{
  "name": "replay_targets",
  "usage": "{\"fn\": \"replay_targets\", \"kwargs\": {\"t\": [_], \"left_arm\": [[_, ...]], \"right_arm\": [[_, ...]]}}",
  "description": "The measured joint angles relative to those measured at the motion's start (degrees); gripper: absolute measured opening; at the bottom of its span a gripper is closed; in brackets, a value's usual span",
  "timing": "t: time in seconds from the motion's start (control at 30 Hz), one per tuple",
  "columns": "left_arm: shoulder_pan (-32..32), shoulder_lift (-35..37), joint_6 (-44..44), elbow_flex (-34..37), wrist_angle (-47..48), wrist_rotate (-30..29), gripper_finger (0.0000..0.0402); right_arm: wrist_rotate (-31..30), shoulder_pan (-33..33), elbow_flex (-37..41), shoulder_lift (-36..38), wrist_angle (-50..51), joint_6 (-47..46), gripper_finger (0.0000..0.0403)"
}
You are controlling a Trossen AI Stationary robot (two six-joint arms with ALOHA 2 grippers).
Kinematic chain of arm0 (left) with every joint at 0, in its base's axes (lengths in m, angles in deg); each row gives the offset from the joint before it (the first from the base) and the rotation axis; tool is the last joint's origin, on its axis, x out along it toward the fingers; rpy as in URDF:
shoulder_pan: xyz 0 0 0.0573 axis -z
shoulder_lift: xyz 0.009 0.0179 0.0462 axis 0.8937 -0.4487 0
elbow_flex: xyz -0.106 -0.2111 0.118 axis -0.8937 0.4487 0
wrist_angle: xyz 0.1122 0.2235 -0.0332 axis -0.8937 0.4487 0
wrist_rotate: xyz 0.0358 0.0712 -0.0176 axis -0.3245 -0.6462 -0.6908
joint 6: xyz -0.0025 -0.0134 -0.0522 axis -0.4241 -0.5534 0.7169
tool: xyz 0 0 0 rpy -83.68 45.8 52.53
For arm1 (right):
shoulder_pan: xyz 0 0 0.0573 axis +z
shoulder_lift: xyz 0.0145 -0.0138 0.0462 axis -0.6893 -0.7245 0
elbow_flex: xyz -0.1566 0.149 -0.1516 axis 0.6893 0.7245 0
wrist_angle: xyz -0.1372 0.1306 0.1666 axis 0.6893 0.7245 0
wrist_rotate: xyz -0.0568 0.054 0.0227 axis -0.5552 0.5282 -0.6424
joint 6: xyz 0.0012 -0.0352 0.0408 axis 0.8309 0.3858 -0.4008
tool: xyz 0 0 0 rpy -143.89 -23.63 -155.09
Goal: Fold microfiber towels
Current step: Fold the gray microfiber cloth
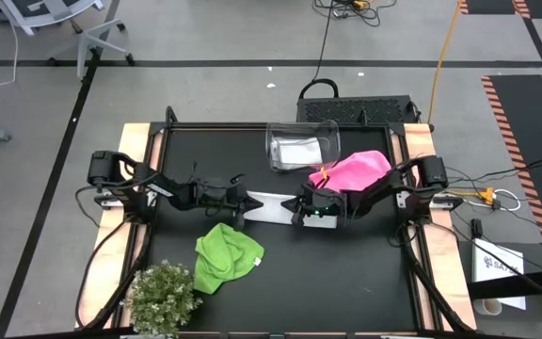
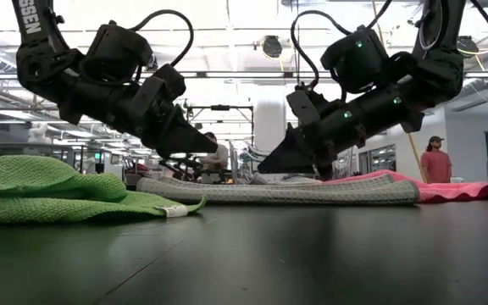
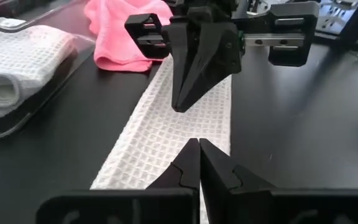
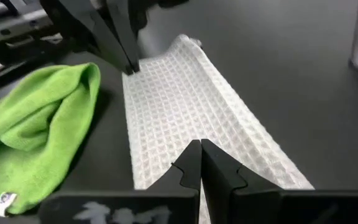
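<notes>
A white waffle-weave towel (image 1: 271, 207), folded into a long strip, lies flat at the table's middle. My left gripper (image 1: 246, 205) is shut with its tips over the strip's left end. My right gripper (image 1: 296, 209) is shut over its right part, and the two point at each other. A lime green towel (image 1: 226, 256) lies crumpled nearer the front. A pink towel (image 1: 356, 171) lies bunched at the back right. Another white towel (image 1: 294, 151) rests inside the clear bin (image 1: 301, 132). My left gripper slants down over the strip's left end (image 4: 135, 78); in the low view its shut tips (image 2: 223, 157) seem a little above the cloth, and I cannot tell whether they touch. My right gripper slants down from the right with shut tips (image 2: 263, 172) close to the strip's top (image 3: 179, 121); whether they touch I cannot tell.
A small bushy plant (image 1: 163, 297) stands at the front left corner. The clear bin stands at the back, just behind the right gripper. Bare black tabletop (image 1: 346, 273) lies at the front right. A person (image 2: 435, 161) stands in the room behind.
</notes>
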Motion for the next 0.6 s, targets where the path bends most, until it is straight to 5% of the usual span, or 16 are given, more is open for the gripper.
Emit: {"fn": "replay_targets", "kwargs": {"t": [0.6], "left_arm": [[-1.71,-19.30,-2.03,-9.63,-3.18,2.24,0.0005]], "right_arm": [[0.02,-0.14,-0.22,-8.12,-4.93,4.77,0.0000]]}}
